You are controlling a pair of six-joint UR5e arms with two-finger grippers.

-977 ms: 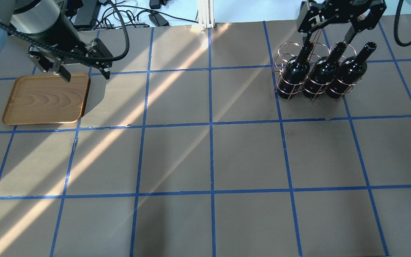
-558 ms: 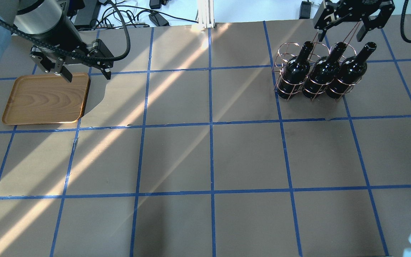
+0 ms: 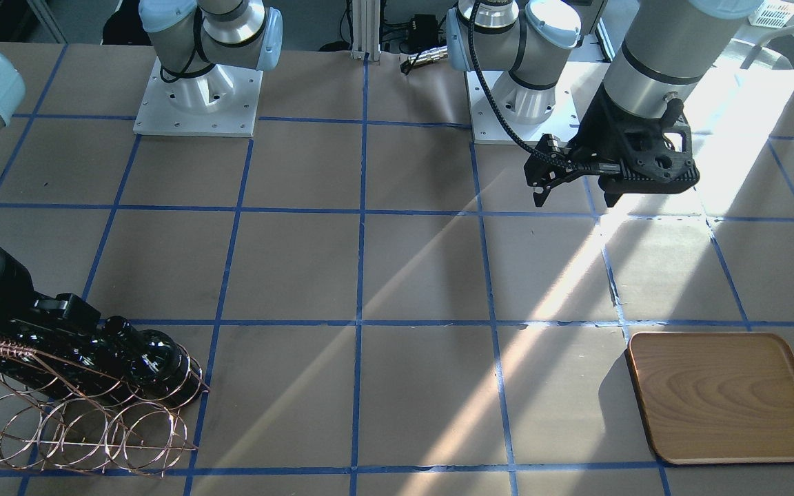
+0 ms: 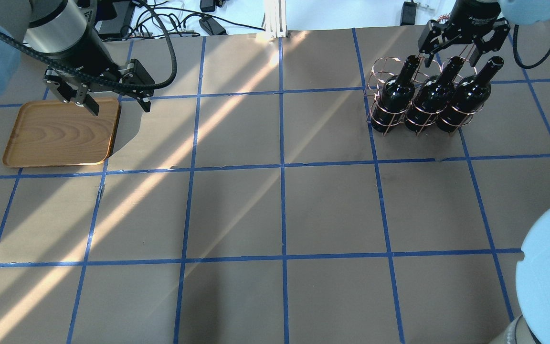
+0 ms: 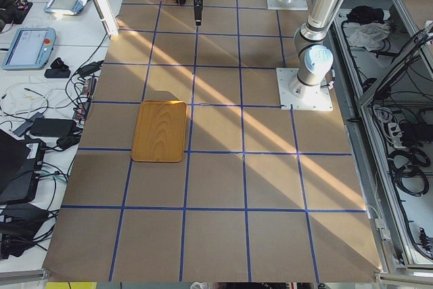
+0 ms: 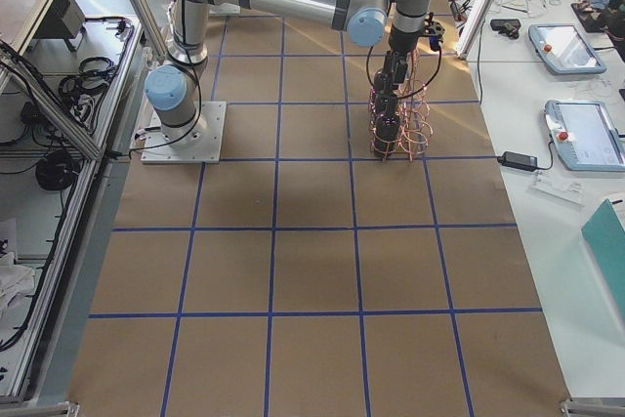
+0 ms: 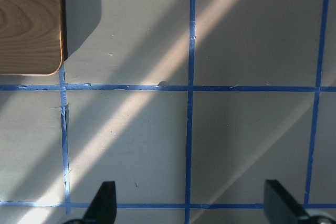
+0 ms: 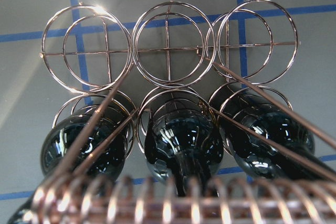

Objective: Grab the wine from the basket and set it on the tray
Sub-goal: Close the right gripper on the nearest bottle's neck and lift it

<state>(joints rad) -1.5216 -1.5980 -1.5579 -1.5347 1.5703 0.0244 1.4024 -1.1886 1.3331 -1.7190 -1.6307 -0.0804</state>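
Note:
Three near-black wine bottles lie tilted in the copper wire basket (image 4: 382, 112) at the far right: left (image 4: 393, 93), middle (image 4: 430, 95) and right (image 4: 468, 95). My right gripper (image 4: 454, 51) is open, just above the necks, its fingers either side of the middle bottle's mouth, not touching. In the right wrist view the basket loops (image 8: 168, 45) and bottle shoulders (image 8: 181, 148) fill the frame; the fingers are out of sight. My left gripper (image 4: 118, 104) is open and empty at the far right corner of the wooden tray (image 4: 58, 134). The tray is bare (image 3: 721, 396).
Brown paper with blue tape grid covers the table (image 4: 280, 210). The basket's coiled handle (image 8: 157, 203) rises under my right wrist. Cables and a post (image 4: 275, 19) lie beyond the far edge. The arm bases (image 3: 197, 103) stand on the robot's side.
My right gripper has shifted right and come down closer over the bottle necks, centring on the middle bottle. My left gripper has barely moved by the tray's corner.

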